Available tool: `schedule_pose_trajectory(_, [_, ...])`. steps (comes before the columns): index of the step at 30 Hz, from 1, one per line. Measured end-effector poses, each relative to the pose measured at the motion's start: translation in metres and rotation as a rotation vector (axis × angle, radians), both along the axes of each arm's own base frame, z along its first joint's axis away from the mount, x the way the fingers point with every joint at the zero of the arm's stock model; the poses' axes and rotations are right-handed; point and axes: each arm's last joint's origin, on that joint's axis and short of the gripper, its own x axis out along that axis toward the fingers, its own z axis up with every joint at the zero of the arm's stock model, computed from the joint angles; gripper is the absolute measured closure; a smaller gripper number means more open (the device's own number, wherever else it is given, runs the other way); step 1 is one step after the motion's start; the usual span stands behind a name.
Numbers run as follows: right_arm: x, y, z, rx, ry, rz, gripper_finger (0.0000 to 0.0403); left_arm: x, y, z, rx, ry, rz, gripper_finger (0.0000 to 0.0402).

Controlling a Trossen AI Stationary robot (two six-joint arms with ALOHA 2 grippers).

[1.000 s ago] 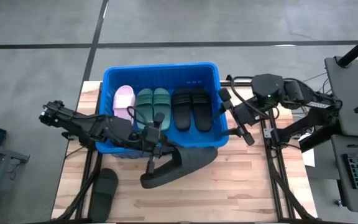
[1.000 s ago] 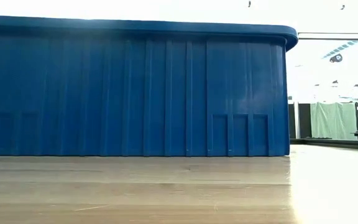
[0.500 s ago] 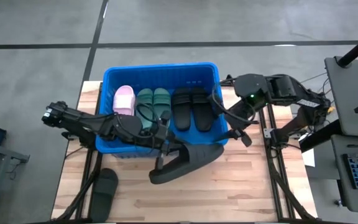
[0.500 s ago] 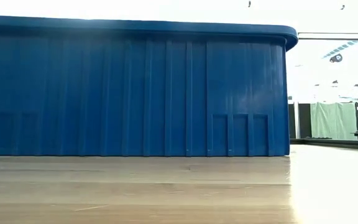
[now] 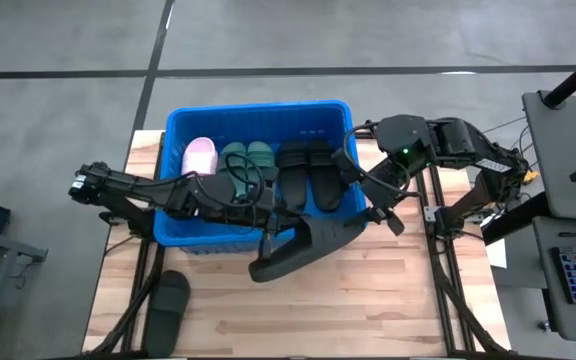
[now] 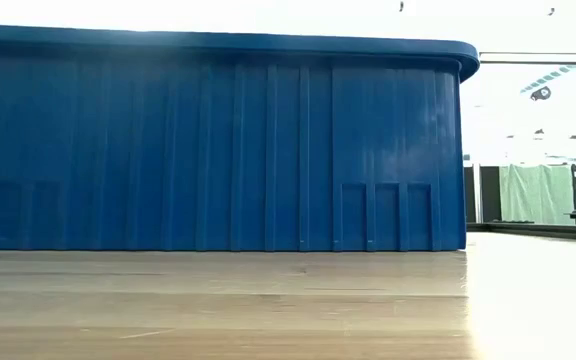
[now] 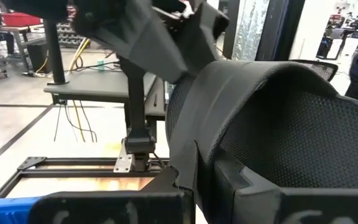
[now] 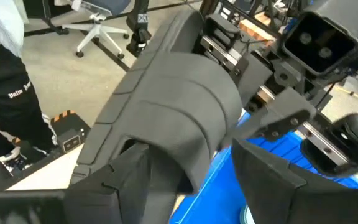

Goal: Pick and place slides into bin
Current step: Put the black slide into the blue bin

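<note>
The blue bin (image 5: 173,130) stands at the table's far side; only its near wall (image 6: 218,150) shows in the low view. Inside lie a pink slide (image 5: 199,158), a green pair (image 5: 248,160) and a black pair (image 5: 306,175). My left gripper (image 5: 268,228) reaches over the bin's near wall and is shut on a black slide (image 5: 308,245) held in the air by the bin's near right corner. My right gripper (image 5: 371,195) is open at the bin's right wall. Its fingers (image 8: 129,180) stand on either side of that slide's strap (image 8: 179,118); whether they touch it I cannot tell. My left gripper pinches the black slide by its long edge (image 5: 273,245), toward the end nearer the table's left side. The fingers (image 7: 104,208) come roughly level from the left. The slide is lifted clear of the table and tilted, its strap (image 7: 229,106) and footbed (image 7: 303,143) turned toward my wrist.
Another black slide (image 5: 168,305) lies at the table's near left corner. Bare wooden table (image 5: 388,300) spreads in front of the bin. A person's legs (image 8: 5,93) and an office chair (image 8: 101,25) show on the floor beyond the table.
My left gripper has carried the black slide toward the table's right edge and a little toward the bin, still clear of the table. My right gripper has tipped downward and swung in over the slide's right end, keeping its fingers apart.
</note>
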Motion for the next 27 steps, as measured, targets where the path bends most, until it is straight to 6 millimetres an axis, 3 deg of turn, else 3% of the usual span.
schedule_pose_trajectory(8, [0.001,0.000,0.003,0.004,-0.037,0.014,0.0255,0.003,0.009,0.000,-0.007,-0.004,0.022,0.0401])
schedule_pose_trajectory(16, [0.002,0.000,0.005,-0.010,-0.065,0.015,0.0381,0.005,0.011,-0.004,-0.008,0.008,0.037,0.0401])
schedule_pose_trajectory(27, [0.002,0.000,0.006,0.004,-0.069,0.005,0.0393,0.006,0.013,-0.003,-0.040,-0.005,0.048,0.0386])
